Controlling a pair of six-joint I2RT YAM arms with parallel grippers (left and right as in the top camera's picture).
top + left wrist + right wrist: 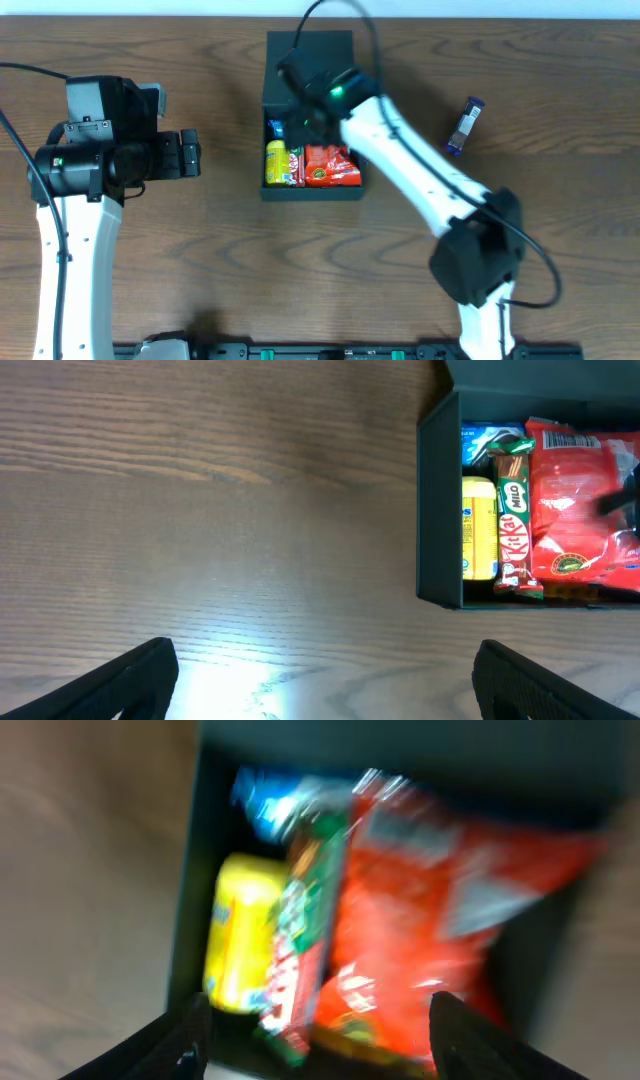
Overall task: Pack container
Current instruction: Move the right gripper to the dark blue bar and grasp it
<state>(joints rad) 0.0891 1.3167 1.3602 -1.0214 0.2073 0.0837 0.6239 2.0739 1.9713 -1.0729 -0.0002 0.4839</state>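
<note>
Your container (312, 193) rests on the table (200, 260) with its lid flap open at the far side. It holds a yellow packet (478, 530), a KitKat bar (512, 530), a red bag (570, 500) and a blue packet (485, 438). It lies directly beneath your right gripper (320, 1035), whose 2 fingers are spread wide over the snacks, grasping nothing. Right of the container lies 1 loose packet (465, 125). Well to its left, your left gripper (190, 155) is spread and empty.

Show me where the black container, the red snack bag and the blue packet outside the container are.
container (438, 510): left wrist view, on its left outer wall.
red snack bag (333, 166): overhead view, on the middle of the bag.
blue packet (465, 125): overhead view, on the middle of the packet.
</note>
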